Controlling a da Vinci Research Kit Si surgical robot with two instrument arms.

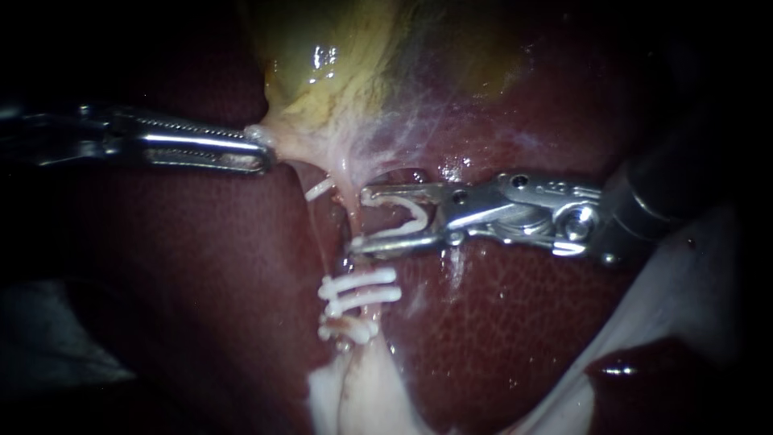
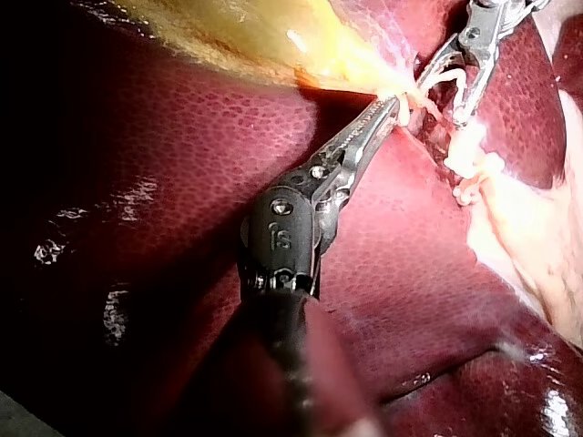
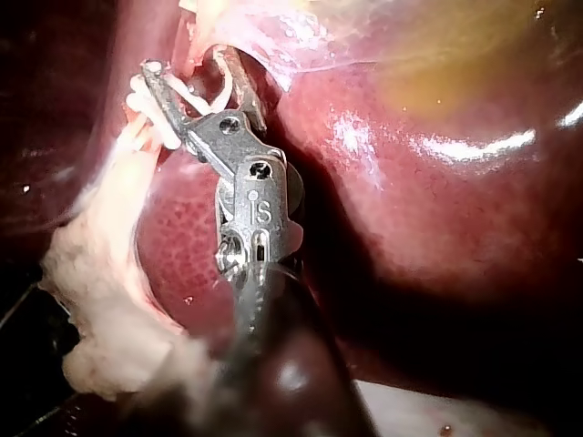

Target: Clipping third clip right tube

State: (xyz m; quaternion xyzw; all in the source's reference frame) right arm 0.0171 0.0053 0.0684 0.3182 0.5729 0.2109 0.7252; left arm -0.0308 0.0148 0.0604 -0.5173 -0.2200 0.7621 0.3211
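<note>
Right instrument (image 1: 362, 219), a slender steel shaft entering from the right: its jaws stand wide apart and carry an open white plastic clip (image 1: 415, 216), one leg lying along each jaw, so both jaws bear on it. The jaw tips reach the thin, pale right tube (image 1: 347, 195), which crosses the mouth of the jaws; whether the tube lies fully inside the clip cannot be told. The tube runs from the neck of the yellow-green, glistening gallbladder (image 1: 322, 64) towards the lower edge of the endoscope view. Just beyond the lower jaw, two closed white clips (image 1: 360, 282) sit across the tube, one close against the other, with a smaller cluster of white clip material beneath them. A further short white clip (image 1: 318, 189) shows on the translucent strand beside the tube. Left instrument (image 1: 262, 153), a steel shaft with serrated jaws entering from the left: its jaws are closed on pale tissue at the gallbladder's neck, which is drawn taut. Dark red, finely mottled liver (image 1: 499, 322) lies beneath and around all of these.
</note>
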